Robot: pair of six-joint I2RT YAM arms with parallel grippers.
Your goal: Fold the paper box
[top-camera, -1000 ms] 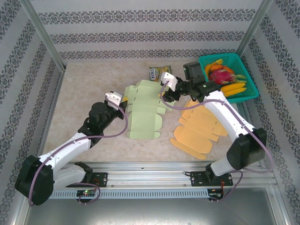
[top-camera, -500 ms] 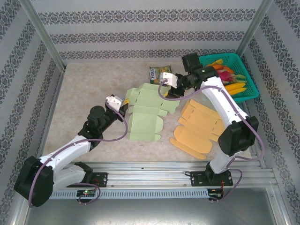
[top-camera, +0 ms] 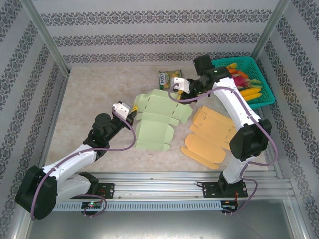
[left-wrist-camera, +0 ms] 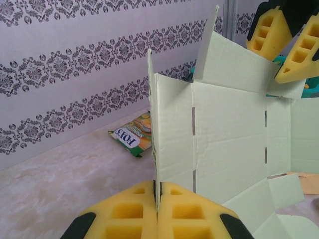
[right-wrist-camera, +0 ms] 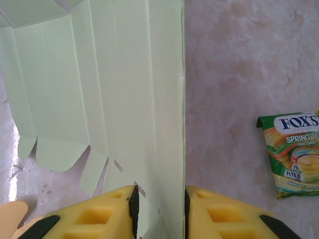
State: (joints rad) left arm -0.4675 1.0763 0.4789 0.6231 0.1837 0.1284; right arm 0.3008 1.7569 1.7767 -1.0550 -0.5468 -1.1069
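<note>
The pale green paper box (top-camera: 155, 118) lies unfolded mid-table, its left and far panels lifted. My left gripper (top-camera: 131, 112) is shut on its left edge; in the left wrist view the yellow pads (left-wrist-camera: 185, 209) pinch an upright panel (left-wrist-camera: 172, 129) edge-on. My right gripper (top-camera: 175, 93) is at the box's far right corner. In the right wrist view its jaws (right-wrist-camera: 159, 191) stand apart, with a strip of the green panel (right-wrist-camera: 124, 89) between them and the panel's edge at the right pad. The right gripper (left-wrist-camera: 283, 42) also appears at a raised flap in the left wrist view.
A flat orange box blank (top-camera: 212, 137) lies right of the green one. A FOX'S candy packet (top-camera: 168, 77) lies just behind the green box on the marble table (top-camera: 94, 89). A teal basket (top-camera: 264, 94) of fruit stands at the back right. Patterned walls enclose the table.
The right gripper turned at the green box's far corner and narrowed its jaws. The box's far side turned and rose. The left gripper kept its grip, shifting slightly.
</note>
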